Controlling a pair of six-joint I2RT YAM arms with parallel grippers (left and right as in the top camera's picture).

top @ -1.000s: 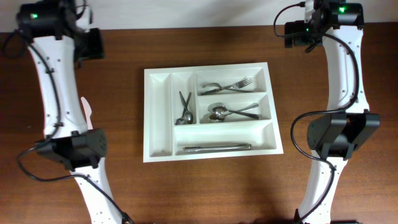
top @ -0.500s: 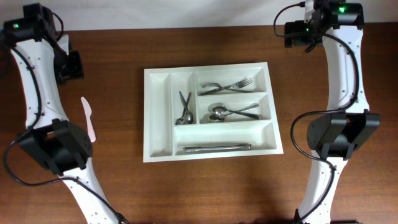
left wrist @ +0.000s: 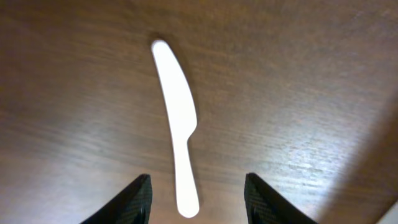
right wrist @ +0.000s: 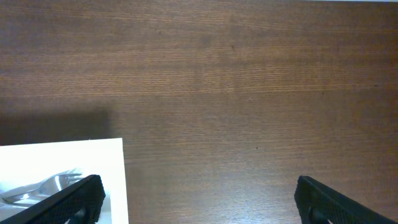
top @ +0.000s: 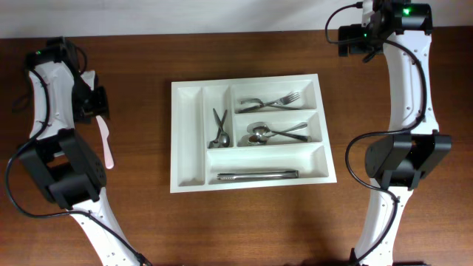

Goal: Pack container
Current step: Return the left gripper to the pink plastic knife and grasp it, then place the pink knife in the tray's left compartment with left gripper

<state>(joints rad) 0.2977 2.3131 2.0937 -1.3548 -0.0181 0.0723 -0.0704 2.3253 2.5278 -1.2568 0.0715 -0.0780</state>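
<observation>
Here the tray [top: 188,159] lies flat in the middle of the desk [top: 244,229], with its long side going across. Its far wide compartment holds forks [top: 270,103], the middle one spoons [top: 275,133], and the near one a metal knife [top: 257,176]. The second narrow compartment holds small cutlery [top: 219,129] that I cannot name surely, and the leftmost narrow one is empty. Well apart from the tray, on its left, a white knife [left wrist: 177,124] lies flat on the bare desk. The left gripper [left wrist: 198,199] hangs over the blade end of it, with jaws spread about half and holding nothing. In the wrist view one finger is on each side of the handle, but how high they are above the wood I cannot tell. The right gripper [right wrist: 202,202] is near the far right corner of the tray, spread fully and empty. I judge that the step in hand is to pick up the white knife. The danger is that this knife is thin and flat, so the fingers may close above it and miss, or scrape the desk and push it away. A pinch so near the end may also let the handle swing down, and then the long piece could catch on a tray wall and fall outside the compartment.
</observation>
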